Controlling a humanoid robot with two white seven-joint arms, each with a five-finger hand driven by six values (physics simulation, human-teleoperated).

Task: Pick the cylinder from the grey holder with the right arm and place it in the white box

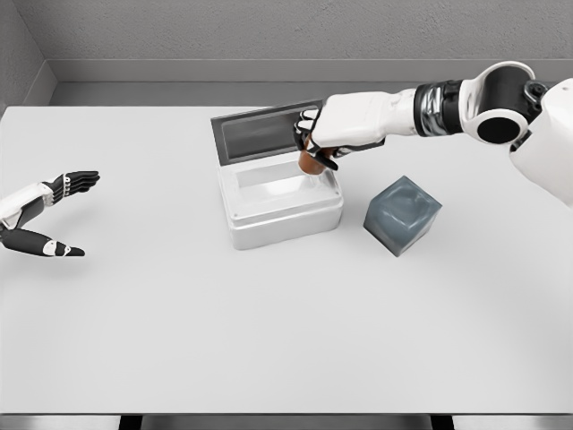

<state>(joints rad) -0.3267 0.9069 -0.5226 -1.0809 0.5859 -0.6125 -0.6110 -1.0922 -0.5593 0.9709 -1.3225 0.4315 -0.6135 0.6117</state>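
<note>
- At the left edge of the frame, your left hand (55, 215) rests over the counter (269, 340), fingers spread, holding nothing.
- At centre, the white box (279, 208) sits lid-up.
- Above it, your right hand (320, 143) grips the brown cylinder (312, 164).
- Right of the box stands the grey holder (402, 215).

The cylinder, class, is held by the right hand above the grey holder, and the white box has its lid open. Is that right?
Not quite. The head view shows the right hand holding the brown cylinder above the white box, not above the grey holder, which stands apart to the box's right. The rest holds: the box's lid is open.
</note>
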